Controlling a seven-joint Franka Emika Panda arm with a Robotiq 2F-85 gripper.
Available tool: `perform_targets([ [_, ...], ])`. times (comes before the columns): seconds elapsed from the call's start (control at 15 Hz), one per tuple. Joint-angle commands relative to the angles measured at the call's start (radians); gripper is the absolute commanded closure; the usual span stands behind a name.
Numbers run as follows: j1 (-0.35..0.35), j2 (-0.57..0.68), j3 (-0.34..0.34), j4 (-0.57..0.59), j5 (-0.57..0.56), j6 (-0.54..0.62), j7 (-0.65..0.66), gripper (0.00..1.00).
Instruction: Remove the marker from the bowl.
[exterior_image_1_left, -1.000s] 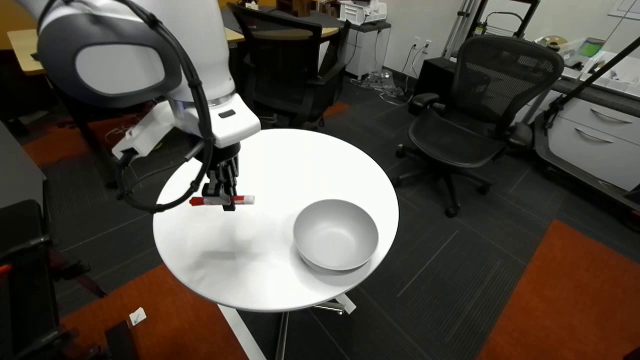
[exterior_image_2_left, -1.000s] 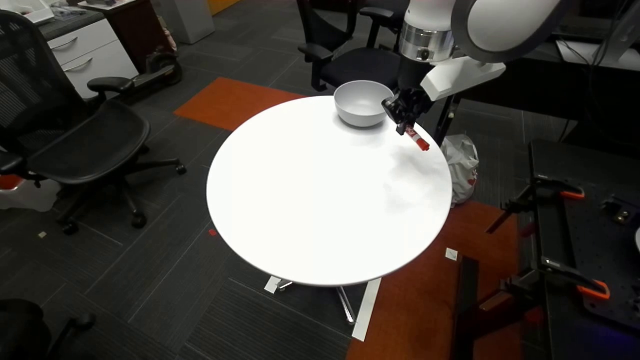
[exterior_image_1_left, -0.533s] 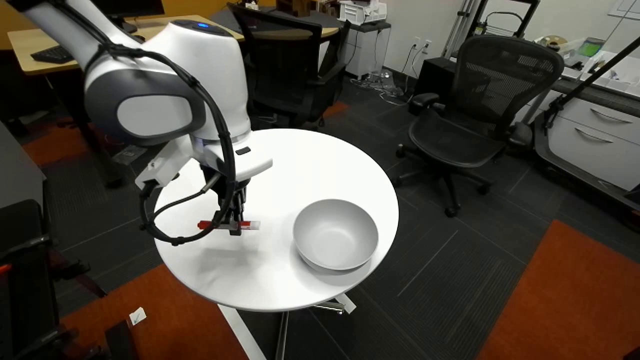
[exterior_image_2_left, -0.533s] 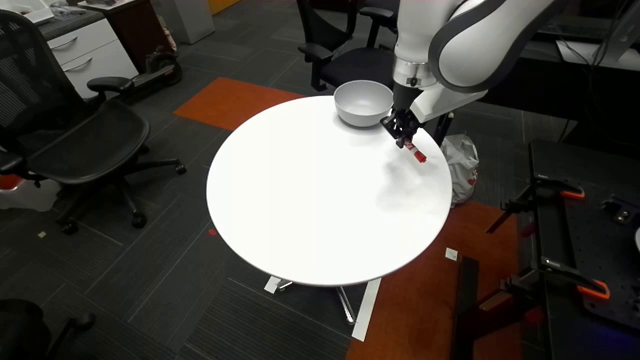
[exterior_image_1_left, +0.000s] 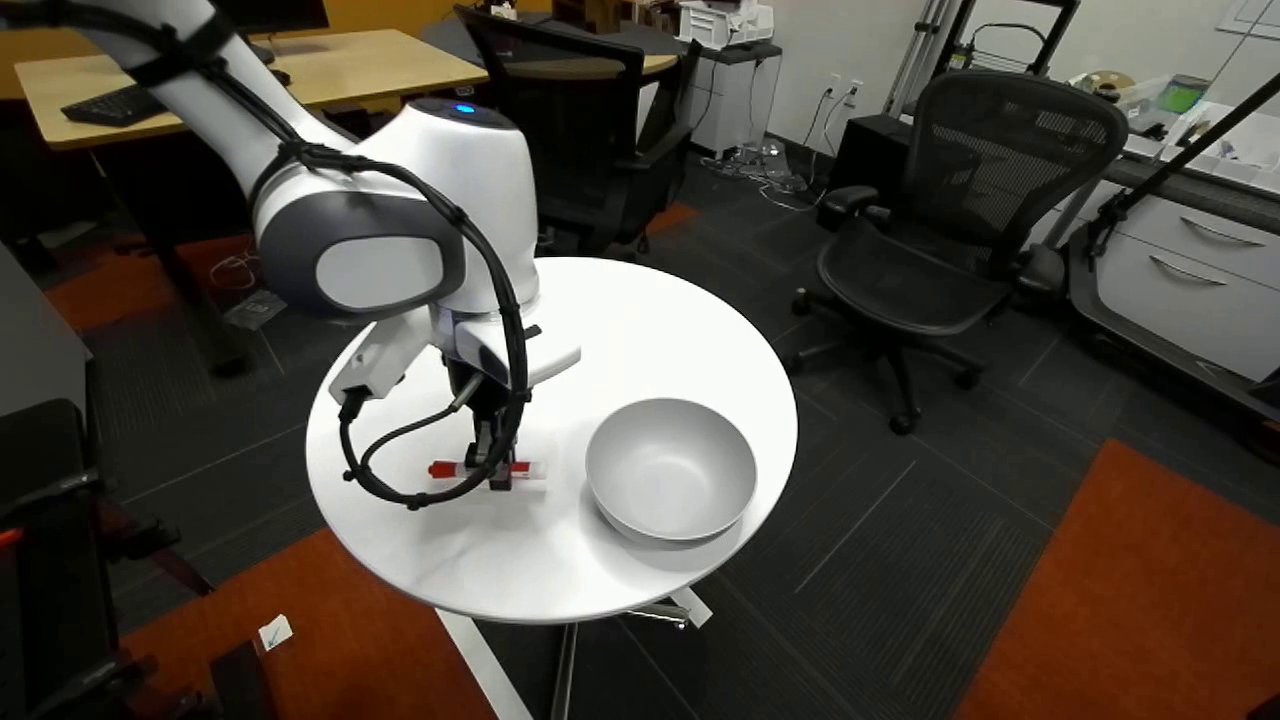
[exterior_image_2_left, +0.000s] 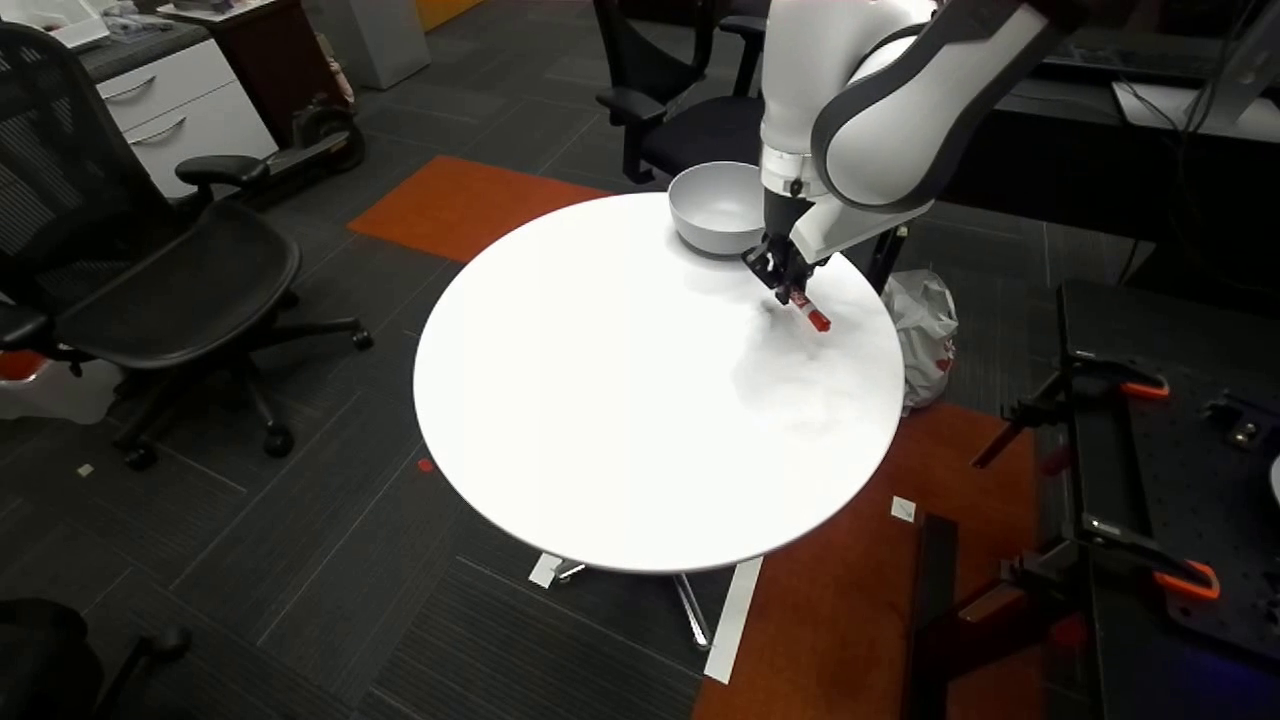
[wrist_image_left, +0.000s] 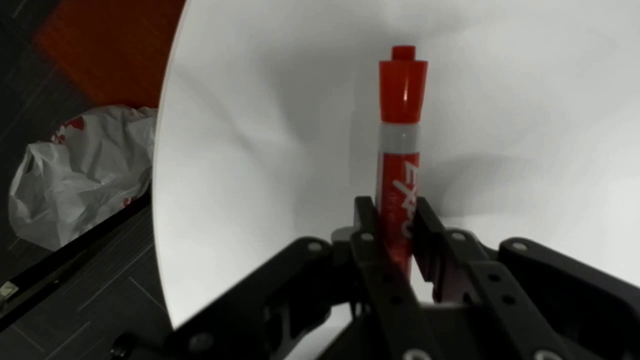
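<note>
The red marker (exterior_image_1_left: 525, 469) with a whitish end lies level between the fingers of my gripper (exterior_image_1_left: 500, 480). In an exterior view its red cap (exterior_image_2_left: 817, 320) sticks out from the gripper (exterior_image_2_left: 785, 293). In the wrist view the marker (wrist_image_left: 399, 175) points away from the camera, and both fingertips of the gripper (wrist_image_left: 394, 215) press on its sides. The gripper is shut on the marker and holds it low over the round white table. The light grey bowl (exterior_image_1_left: 670, 475) stands beside the gripper and is empty inside. The arm partly covers the bowl (exterior_image_2_left: 715, 210) in an exterior view.
The round white table (exterior_image_1_left: 640, 320) carries the bowl near its edge. Black office chairs (exterior_image_1_left: 960, 200) stand around it. A white plastic bag (exterior_image_2_left: 920, 330) lies on the floor by the table, and a black bench with orange-tipped clamps (exterior_image_2_left: 1190, 580) stands at the side.
My gripper has come down towards the table with the marker in it, and has moved sideways in both exterior views, nearer the bowl in an exterior view. The bowl has not moved.
</note>
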Motion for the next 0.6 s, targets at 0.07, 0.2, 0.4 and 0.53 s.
perform_targets([
  [0.07,0.004,0.031,-0.011,0.032,0.025,0.01,-0.03,0.41],
  [0.2,0.011,0.024,-0.016,0.027,0.02,0.012,-0.026,0.25],
  [0.4,0.035,-0.028,-0.034,-0.015,0.005,0.028,-0.008,0.02],
  [0.53,0.043,-0.076,-0.036,-0.049,0.006,0.04,-0.009,0.0],
])
